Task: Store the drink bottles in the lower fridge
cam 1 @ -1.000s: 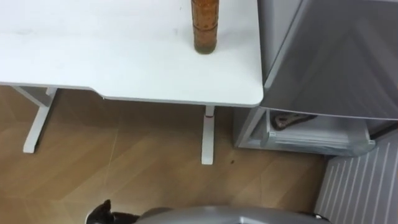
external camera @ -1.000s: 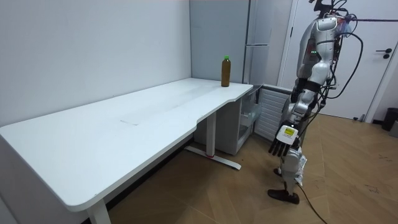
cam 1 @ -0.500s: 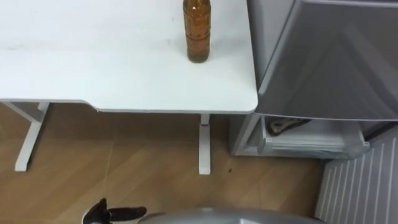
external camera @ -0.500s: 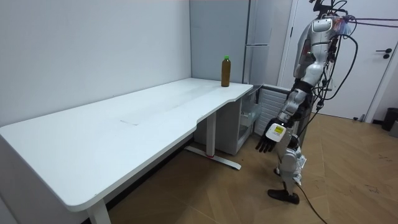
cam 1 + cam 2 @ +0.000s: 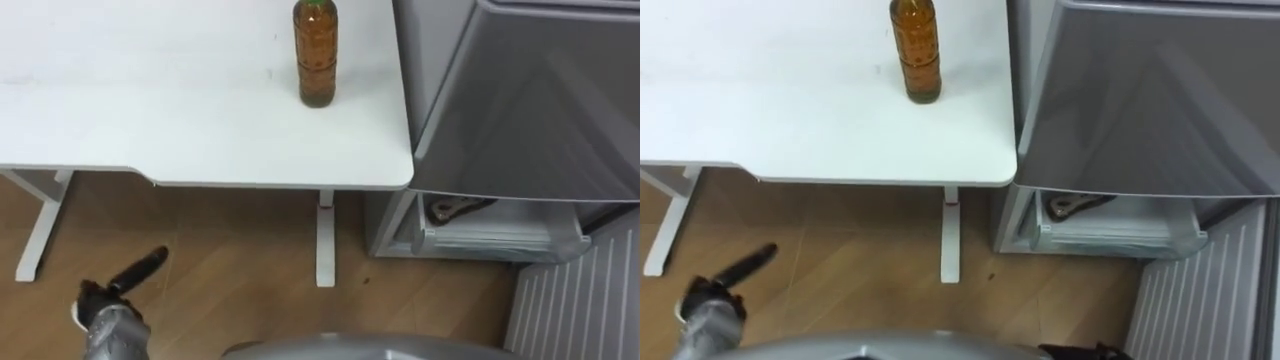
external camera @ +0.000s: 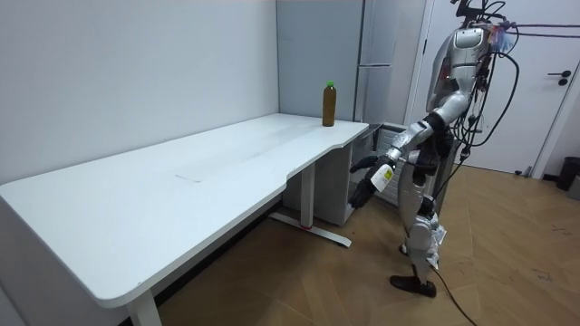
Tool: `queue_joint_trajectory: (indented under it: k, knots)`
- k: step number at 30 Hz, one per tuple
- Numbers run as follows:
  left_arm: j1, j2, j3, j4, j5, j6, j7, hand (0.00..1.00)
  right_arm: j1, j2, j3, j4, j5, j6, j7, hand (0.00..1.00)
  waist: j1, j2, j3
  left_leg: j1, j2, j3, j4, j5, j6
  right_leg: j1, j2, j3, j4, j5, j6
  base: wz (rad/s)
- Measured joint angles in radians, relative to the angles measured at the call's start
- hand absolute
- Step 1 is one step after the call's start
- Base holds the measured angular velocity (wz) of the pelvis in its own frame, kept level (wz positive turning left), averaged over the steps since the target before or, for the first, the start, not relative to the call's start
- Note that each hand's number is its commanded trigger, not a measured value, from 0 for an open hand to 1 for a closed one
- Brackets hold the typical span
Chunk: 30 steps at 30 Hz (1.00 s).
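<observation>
Drink: brown plastic bottle with green cap (image 5: 316,55), upright on white table (image 5: 150,110), near the corner beside grey fridge (image 5: 520,90).
Left hand (image 5: 105,305): raised over wooden floor (image 5: 230,260), fingers outstretched, empty.
Right hand (image 5: 1080,351): grip impossible to tell.

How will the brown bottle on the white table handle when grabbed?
The bottle stands tall and narrow on the table, so a sideways nudge would likely tip it, and being round it could roll. It looks full of brown liquid nearly to the cap, so probably heavy for its size. Its ribbed body should give fingers some grip.
</observation>
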Motion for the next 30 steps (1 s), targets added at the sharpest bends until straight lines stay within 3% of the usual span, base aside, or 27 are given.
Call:
queue_joint_trajectory:
  k: [3,8,14,25,30]
  knots:
    - [-0.005,0.002,0.015,-0.171,0.021,-0.047,0.114,0.00,0.016,0.000,-0.022,-0.003,-0.018,-0.002,0.001,0.00,0.003,0.005,0.0001,0.000,0.000,-0.002,-0.006,0.000,0.000,0.000,0.001,0.003,0.002,0.000,0.000,-0.04]
    - [-0.004,0.002,0.027,-0.375,0.135,-0.067,0.232,0.00,0.054,0.002,-0.042,-0.046,-0.019,-0.005,-0.008,0.00,0.005,0.013,-0.0017,-0.001,0.001,-0.005,-0.006,-0.001,0.000,-0.004,0.003,0.002,0.003,0.001,-0.002,-0.03]
    - [-0.004,0.003,0.027,-0.561,0.264,-0.127,0.309,0.00,0.055,0.007,-0.044,-0.043,-0.026,-0.021,-0.021,0.00,0.002,0.022,-0.0066,0.001,0.000,-0.015,-0.006,-0.001,0.000,0.000,0.003,-0.001,0.001,0.001,-0.002,0.01]
    - [-0.004,0.008,0.043,-0.774,0.310,-0.150,0.348,0.00,0.063,0.011,-0.044,-0.026,-0.107,-0.035,-0.038,0.00,-0.001,0.014,-0.0024,0.007,-0.001,-0.030,-0.006,-0.001,0.000,0.011,0.005,0.000,-0.004,0.001,-0.002,-0.01]
    - [-0.007,0.012,0.038,-0.817,0.347,-0.164,0.276,0.00,0.061,0.012,-0.043,-0.006,-0.135,-0.038,-0.026,0.00,-0.004,0.009,0.0013,0.006,-0.002,-0.032,-0.004,-0.001,0.000,0.012,0.006,0.004,-0.008,0.001,-0.002,0.00]
